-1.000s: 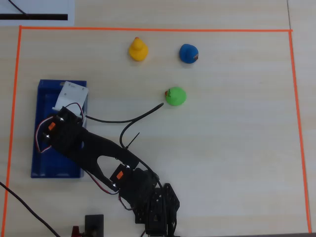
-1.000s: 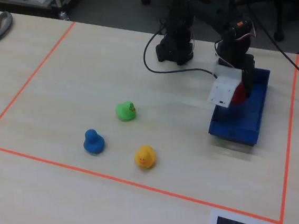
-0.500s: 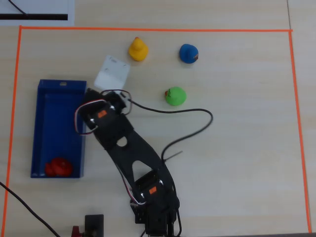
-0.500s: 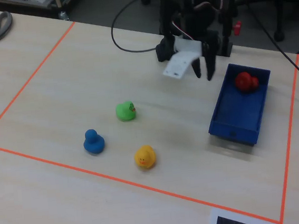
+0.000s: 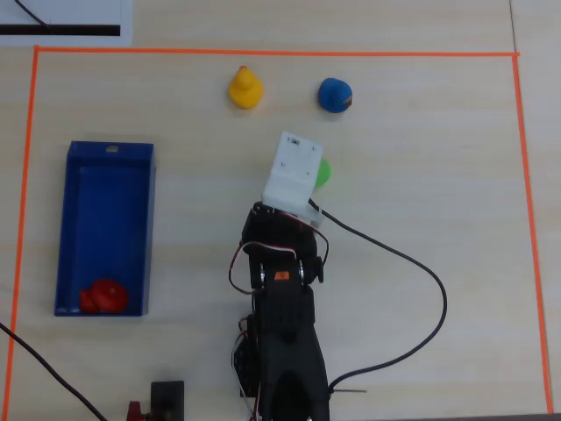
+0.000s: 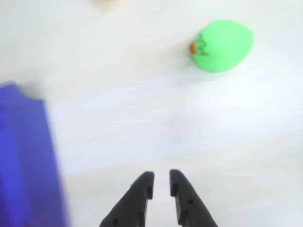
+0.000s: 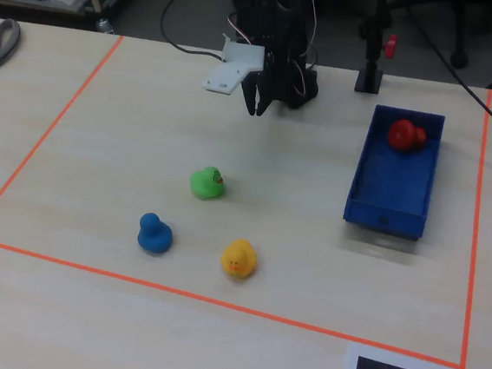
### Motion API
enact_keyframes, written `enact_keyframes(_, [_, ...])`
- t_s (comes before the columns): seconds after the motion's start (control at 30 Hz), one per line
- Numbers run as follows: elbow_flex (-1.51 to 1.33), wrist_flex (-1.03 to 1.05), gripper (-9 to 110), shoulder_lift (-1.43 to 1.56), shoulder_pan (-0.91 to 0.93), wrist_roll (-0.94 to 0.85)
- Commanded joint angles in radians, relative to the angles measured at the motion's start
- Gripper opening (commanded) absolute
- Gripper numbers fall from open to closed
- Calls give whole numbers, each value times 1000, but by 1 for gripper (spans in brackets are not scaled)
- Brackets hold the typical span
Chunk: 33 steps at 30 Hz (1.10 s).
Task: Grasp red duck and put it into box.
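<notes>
1. Red duck (image 5: 103,296) lies inside the box (image 5: 105,189), in its 6 o'clock corner in the overhead view.
2. Gripper (image 6: 161,180) jaws nearly closed with a thin gap, holding nothing, above bare table (image 5: 421,175).
3. Green duck (image 6: 221,45) at 1 o'clock of the jaws in the wrist view.

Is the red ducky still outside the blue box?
No, in the overhead view the red duck lies inside the box, at its near end, while the gripper holds nothing.
</notes>
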<state>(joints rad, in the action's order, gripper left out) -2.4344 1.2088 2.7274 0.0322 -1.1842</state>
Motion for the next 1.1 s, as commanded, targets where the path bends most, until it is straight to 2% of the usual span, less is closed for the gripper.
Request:
enact_keyframes(0.0, [-209,-75,0,235,54,-104])
enact_keyframes(0.47, [-675,-21,0,546,95,-123])
enact_keyframes(0.63, [-676,89,0,583,72,-95])
enact_keyframes(1.07, [-676,100,0,583,89,-81])
